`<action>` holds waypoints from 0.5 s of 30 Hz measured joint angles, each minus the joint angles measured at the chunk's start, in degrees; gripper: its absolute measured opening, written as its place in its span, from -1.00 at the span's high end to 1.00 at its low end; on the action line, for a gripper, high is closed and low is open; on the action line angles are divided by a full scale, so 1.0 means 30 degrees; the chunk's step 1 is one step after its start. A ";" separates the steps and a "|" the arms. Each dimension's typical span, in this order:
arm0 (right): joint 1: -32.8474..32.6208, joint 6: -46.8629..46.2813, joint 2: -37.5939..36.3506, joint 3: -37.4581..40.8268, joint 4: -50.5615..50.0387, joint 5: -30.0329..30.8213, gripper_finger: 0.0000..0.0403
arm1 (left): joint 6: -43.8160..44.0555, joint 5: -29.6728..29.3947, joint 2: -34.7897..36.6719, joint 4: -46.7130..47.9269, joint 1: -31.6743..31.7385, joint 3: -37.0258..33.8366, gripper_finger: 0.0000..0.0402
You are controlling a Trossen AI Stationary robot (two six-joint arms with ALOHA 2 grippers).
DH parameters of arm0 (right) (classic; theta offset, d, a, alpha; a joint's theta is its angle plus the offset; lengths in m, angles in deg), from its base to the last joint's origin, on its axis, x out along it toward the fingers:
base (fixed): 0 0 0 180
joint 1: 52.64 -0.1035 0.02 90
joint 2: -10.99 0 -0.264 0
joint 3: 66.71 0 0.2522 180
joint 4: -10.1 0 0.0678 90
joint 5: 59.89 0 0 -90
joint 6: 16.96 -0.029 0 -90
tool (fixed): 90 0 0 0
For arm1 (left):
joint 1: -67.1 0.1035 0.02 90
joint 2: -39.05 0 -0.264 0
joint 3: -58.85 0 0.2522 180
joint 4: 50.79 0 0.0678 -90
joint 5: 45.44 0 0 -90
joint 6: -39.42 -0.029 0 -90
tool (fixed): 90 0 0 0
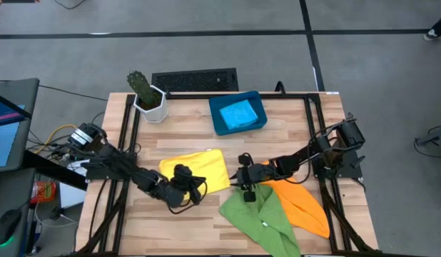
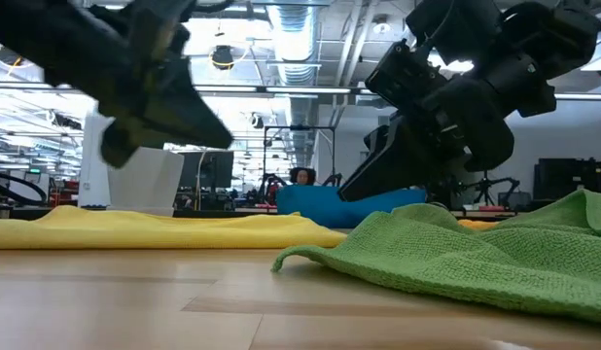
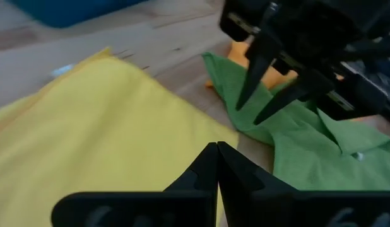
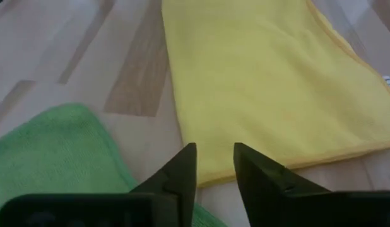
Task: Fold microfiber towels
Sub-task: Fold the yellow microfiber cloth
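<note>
- Yellow towel (image 1: 199, 170) flat on the table, between both grippers, long axis running across toward the green towel (image 1: 260, 214).
- Right gripper (image 4: 214, 165) parted, empty, just off the yellow towel's near edge.
- Left gripper (image 3: 217, 165) pressed together, empty, over the yellow towel's near side; equally near.

Yellow towel (image 1: 199, 171), green towel (image 1: 260, 218) and orange towel (image 1: 302, 203), all plain. Light blue towel (image 1: 240, 113) in dark blue tray (image 1: 217, 121). Table (image 1: 185, 135) light wood grain. Green cactus (image 1: 140, 84), white pot (image 1: 153, 108).
</note>
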 joint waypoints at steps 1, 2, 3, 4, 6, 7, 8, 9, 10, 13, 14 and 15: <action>0.0054 0.0148 0.0000 0.0000 0.0008 -0.0182 0.31 | -0.0545 0.0324 -0.0037 -0.0235 0.0197 0.0000 1.00; 0.0110 0.0295 0.0000 0.0000 0.0066 -0.0439 0.28 | -0.0851 0.0508 -0.0192 -0.0537 0.0341 0.0000 1.00; 0.0120 0.0411 0.0000 -0.0005 0.0127 -0.0628 0.25 | -0.0993 0.0833 -0.0358 -0.0721 0.0423 0.0000 1.00; 0.0111 0.0426 0.0032 -0.0007 0.0128 -0.0733 0.23 | -0.1026 0.0978 -0.0598 -0.0825 0.0423 0.0000 1.00; 0.0052 0.0415 0.0406 -0.0062 0.0152 -0.0848 0.19 | -0.1002 0.1630 -0.1383 -0.1803 0.0362 0.0000 1.00; -0.0027 0.0423 0.0475 0.0002 -0.0096 -0.0860 0.17 | -0.0976 0.1922 -0.1768 -0.2258 0.0294 -0.0006 1.00; -0.0049 0.0423 0.0692 -0.0009 0.0068 -0.0891 0.16 | -0.1010 0.2122 -0.2239 -0.2898 0.0254 -0.0007 1.00; -0.0059 0.0443 0.1018 -0.0182 0.0340 -0.0957 0.15 | -0.1040 0.2416 -0.2663 -0.3448 0.0222 0.0000 1.00; -0.0066 0.0446 0.1222 -0.0219 0.0396 -0.0978 0.15 | -0.0992 0.2464 -0.2970 -0.3645 0.0208 0.0000 1.00; -0.0038 0.0437 0.1869 -0.0439 0.0328 -0.0973 0.14 | -0.0335 0.2449 -0.3552 -0.3790 0.0229 0.0000 1.00; -0.0023 0.0437 0.2083 -0.0526 0.0357 -0.0962 0.14 | -0.0318 0.2529 -0.3659 -0.3839 0.0249 0.0000 1.00; -0.0014 0.0431 0.2275 -0.0612 0.0370 -0.0954 0.14 | -0.0293 0.2767 -0.3679 -0.3776 0.0256 0.0000 1.00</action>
